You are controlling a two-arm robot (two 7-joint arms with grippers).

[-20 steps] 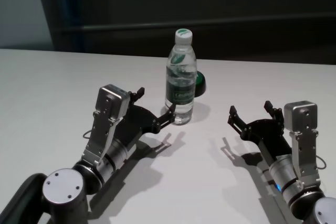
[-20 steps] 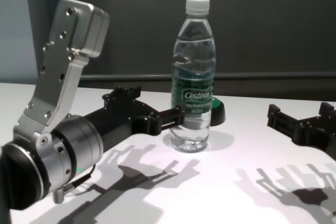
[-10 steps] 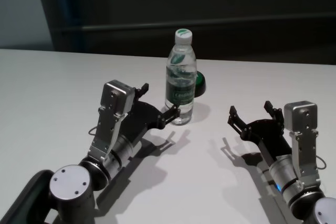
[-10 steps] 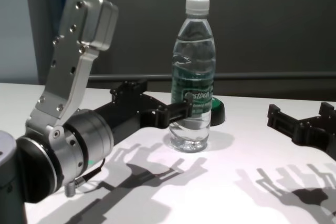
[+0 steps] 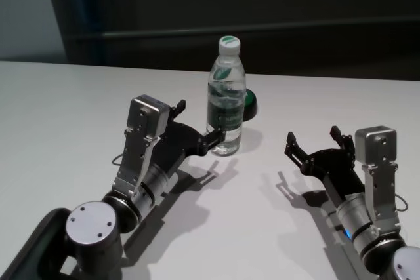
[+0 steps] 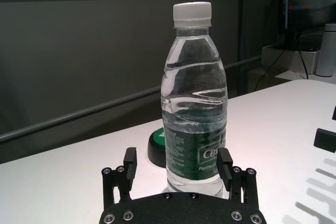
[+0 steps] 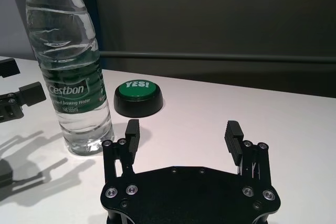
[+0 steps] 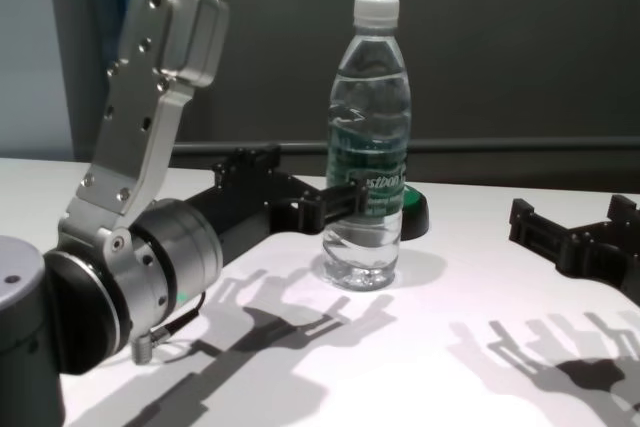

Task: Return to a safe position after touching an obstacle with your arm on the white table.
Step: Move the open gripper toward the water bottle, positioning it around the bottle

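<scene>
- The left gripper (image 5: 197, 122) hangs just above the white table (image 5: 59, 116), fingers spread wide; one fingertip (image 8: 352, 195) sits against the label of the obstacle (image 5: 226, 100), or just in front of it.
- The obstacle, a clear water bottle, stands upright near the table's far middle, with a green button on a black base (image 7: 138, 98) just behind it.
- The right gripper (image 5: 315, 139) rests low, well apart, fingers also parted.
- The tabletop is smooth, plain white, crossed by arm shadows; behind it runs a dark wall with a horizontal rail (image 8: 520, 145).
</scene>
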